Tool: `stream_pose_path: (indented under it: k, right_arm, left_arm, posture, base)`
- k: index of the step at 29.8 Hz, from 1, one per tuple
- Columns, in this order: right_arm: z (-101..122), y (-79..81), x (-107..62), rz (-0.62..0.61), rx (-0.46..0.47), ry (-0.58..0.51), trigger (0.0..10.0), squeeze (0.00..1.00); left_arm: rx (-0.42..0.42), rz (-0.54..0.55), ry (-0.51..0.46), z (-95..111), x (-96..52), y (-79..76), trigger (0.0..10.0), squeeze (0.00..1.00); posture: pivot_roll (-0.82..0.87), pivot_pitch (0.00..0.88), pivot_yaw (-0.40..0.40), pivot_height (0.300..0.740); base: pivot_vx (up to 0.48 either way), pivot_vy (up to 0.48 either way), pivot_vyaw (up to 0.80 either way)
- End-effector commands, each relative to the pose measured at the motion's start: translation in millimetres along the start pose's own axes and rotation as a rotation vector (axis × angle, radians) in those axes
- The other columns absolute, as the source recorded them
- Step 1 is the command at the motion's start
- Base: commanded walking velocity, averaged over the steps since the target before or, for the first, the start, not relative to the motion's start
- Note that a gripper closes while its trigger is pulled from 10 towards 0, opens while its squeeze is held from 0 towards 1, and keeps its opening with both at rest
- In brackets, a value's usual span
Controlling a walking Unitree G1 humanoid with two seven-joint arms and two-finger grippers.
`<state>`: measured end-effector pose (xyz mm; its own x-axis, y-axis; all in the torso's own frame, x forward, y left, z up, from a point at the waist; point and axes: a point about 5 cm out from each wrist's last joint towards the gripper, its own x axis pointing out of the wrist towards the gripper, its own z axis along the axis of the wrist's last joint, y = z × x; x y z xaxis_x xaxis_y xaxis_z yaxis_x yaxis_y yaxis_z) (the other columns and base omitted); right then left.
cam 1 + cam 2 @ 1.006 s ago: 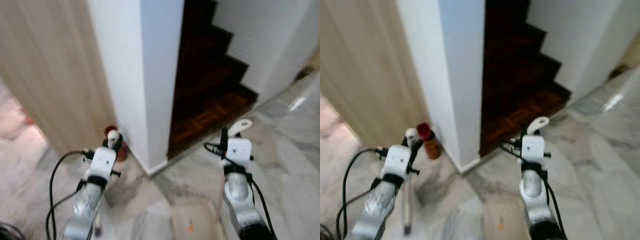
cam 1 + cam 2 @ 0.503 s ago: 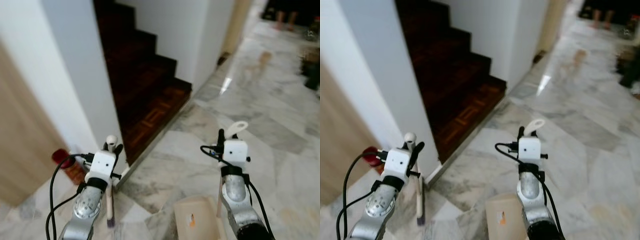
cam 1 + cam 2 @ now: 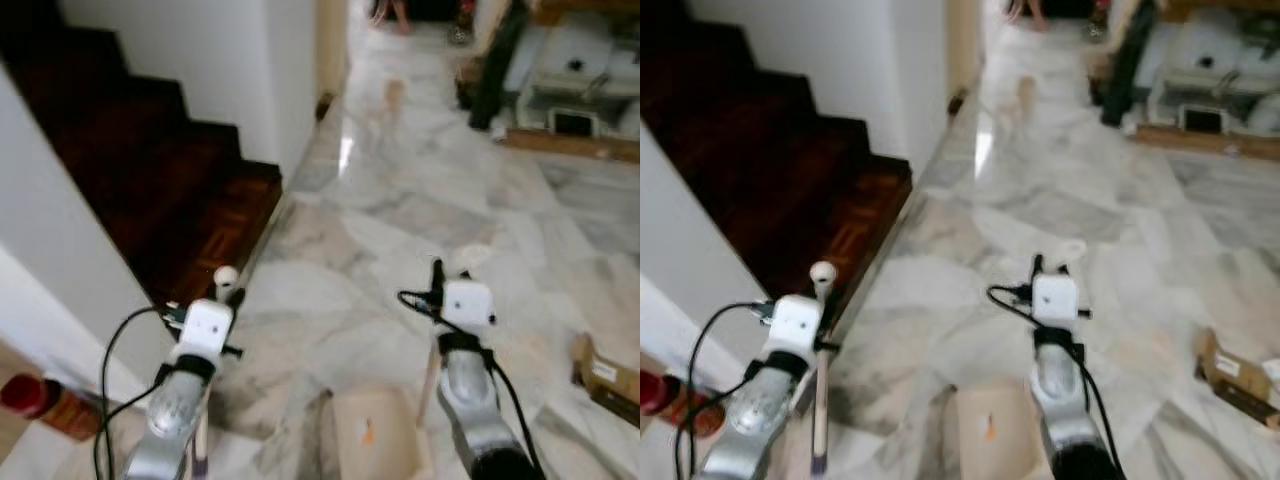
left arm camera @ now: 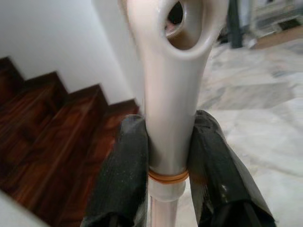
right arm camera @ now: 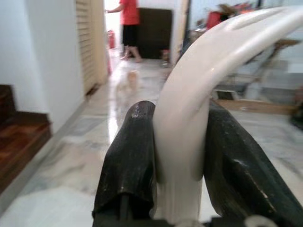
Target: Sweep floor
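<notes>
the left gripper has its two black fingers pinching the cream handle of a broom, just under the hole at its top end. the broom stick runs down toward the floor by the robot's left side. the right gripper pinches the curved cream handle of a dustpan the same way. the pan part sits low between the two arms, near the floor.

what could go wrong: the handles are smooth, shiny plastic, so they could slip or twist in the fingers if the robot pushes hard. the marble floor is glossy and looks slippery, so the pan may slide away when dirt is pushed at it. the dark wood stairs are close on the left, and the broom stick could bump the bottom step or the white wall. a red-capped bottle stands near that wall and could be knocked over. a small cardboard box lies on the right and could get in the way. a person stands far down the hall.

the broom handle is round and thin. the dustpan handle is flat and bent like a hook. the stairs have a zigzag wood pattern.
</notes>
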<state>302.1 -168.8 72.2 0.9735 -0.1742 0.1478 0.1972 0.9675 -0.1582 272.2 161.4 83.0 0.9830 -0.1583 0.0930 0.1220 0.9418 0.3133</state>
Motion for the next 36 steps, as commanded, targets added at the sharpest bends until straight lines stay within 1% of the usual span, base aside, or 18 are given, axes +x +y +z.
stream_pose_path:
  k: [1, 15, 30, 32, 33, 34, 35, 36]
  right_arm:
    - [7.6, 4.4, 3.4, 0.014, 0.000, -0.039, 10.0, 0.00]
    - [7.3, 7.5, 3.4, 0.015, 0.006, -0.036, 10.0, 0.00]
    - [7.2, 3.8, 4.9, 0.009, -0.001, -0.037, 10.0, 0.00]
    - [7.5, 3.0, 5.2, 0.010, -0.001, -0.039, 10.0, 0.00]
    - [7.5, 3.0, 5.2, 0.010, -0.001, -0.039, 10.0, 0.00]
    - [7.4, 2.9, 4.9, 0.011, -0.002, -0.040, 10.0, 0.00]
    - [7.4, 3.1, 4.5, 0.012, -0.002, -0.043, 10.0, 0.00]
    - [7.4, 3.1, 4.5, 0.012, -0.002, -0.043, 10.0, 0.00]
  left_arm:
    - [0.023, -0.003, -0.019, 2.9, 0.4, 4.2, 10.0, 0.00]
    - [0.020, -0.011, -0.022, 3.2, 1.3, 4.6, 10.0, 0.00]
    - [0.003, -0.012, -0.016, 2.2, 3.1, 1.4, 10.0, 0.00]
    - [-0.037, 0.024, -0.003, 0.6, 2.9, 3.8, 10.0, 0.00]
    - [-0.037, 0.024, -0.003, 0.6, 2.9, 3.8, 10.0, 0.00]
    - [-0.058, 0.040, 0.010, -1.5, 2.0, 5.2, 10.0, 0.00]
    - [-0.080, 0.052, 0.022, -4.3, 0.8, 6.3, 10.0, 0.00]
    - [-0.080, 0.052, 0.022, -4.3, 0.8, 6.3, 10.0, 0.00]
  posture:
    - [0.10, 0.000, 0.054, 0.740]
    - [0.11, 0.000, 0.055, 0.740]
    - [0.10, 0.000, 0.043, 0.740]
    - [0.10, 0.000, 0.036, 0.740]
    - [0.10, 0.000, 0.036, 0.740]
    - [0.10, 0.000, 0.034, 0.740]
    - [0.09, 0.000, 0.031, 0.740]
    - [0.09, 0.000, 0.031, 0.740]
  base:
    - [0.000, 0.000, -0.80]
    - [0.000, 0.000, -0.80]
    - [0.000, 0.000, -0.80]
    - [0.000, 0.000, -0.80]
    - [0.000, 0.000, -0.80]
    - [0.000, 0.000, -0.80]
    - [0.000, 0.000, 0.00]
    - [0.000, 0.000, 0.00]
